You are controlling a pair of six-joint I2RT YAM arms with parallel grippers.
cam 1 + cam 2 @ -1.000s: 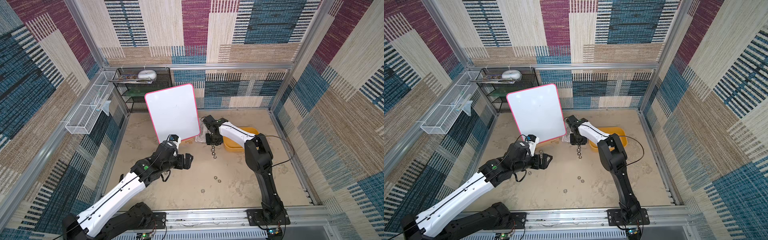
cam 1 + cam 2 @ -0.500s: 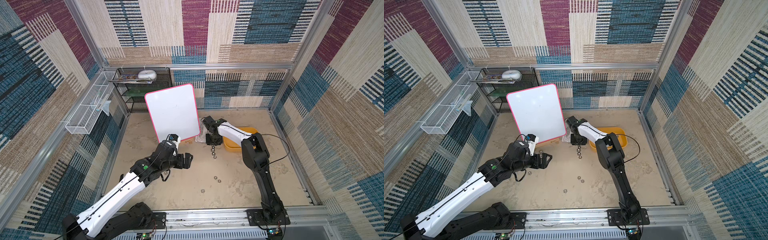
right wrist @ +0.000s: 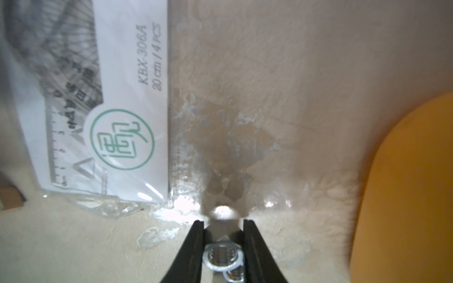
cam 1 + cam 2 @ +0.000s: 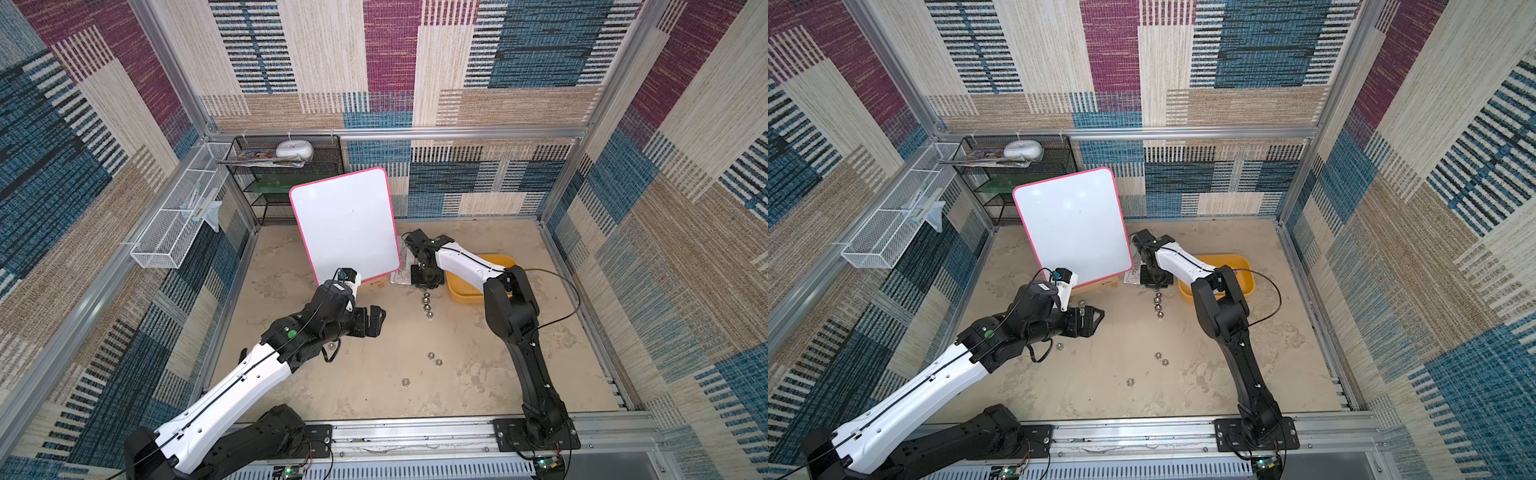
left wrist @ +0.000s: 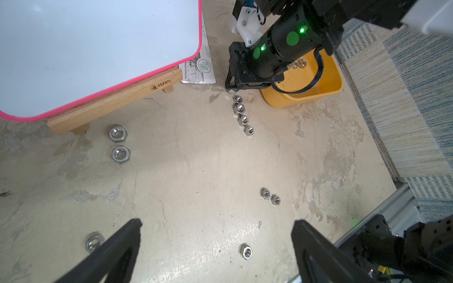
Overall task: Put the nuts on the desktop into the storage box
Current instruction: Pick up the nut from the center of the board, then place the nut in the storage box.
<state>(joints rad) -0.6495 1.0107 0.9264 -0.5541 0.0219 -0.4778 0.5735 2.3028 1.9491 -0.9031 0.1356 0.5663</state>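
Now the right end effector (image 3: pixel 223 223) pinches one nut (image 3: pixel 223 212) on the table (image 5: pixel 196 171), near the yellow storage box (image 5: pixel 301 99). The left end effector (image 5: pixel 218 224) hangs wide open over other nuts (image 5: pixel 241 115).

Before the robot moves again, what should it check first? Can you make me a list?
1. Nut grabbed: ok. The right gripper has its jaws closed on one nut.
2. Only one nut caught: cannot tell. The next nut shows between the fingers, just behind the held one.
3. Ruler packet left alone: ok. It lies beside the gripper, not pinched.
4. Storage box ready: ok. It sits close by, with several nuts inside and plenty of room.
5. Left gripper out of the way: ok. It is open, empty, and apart from the right gripper.
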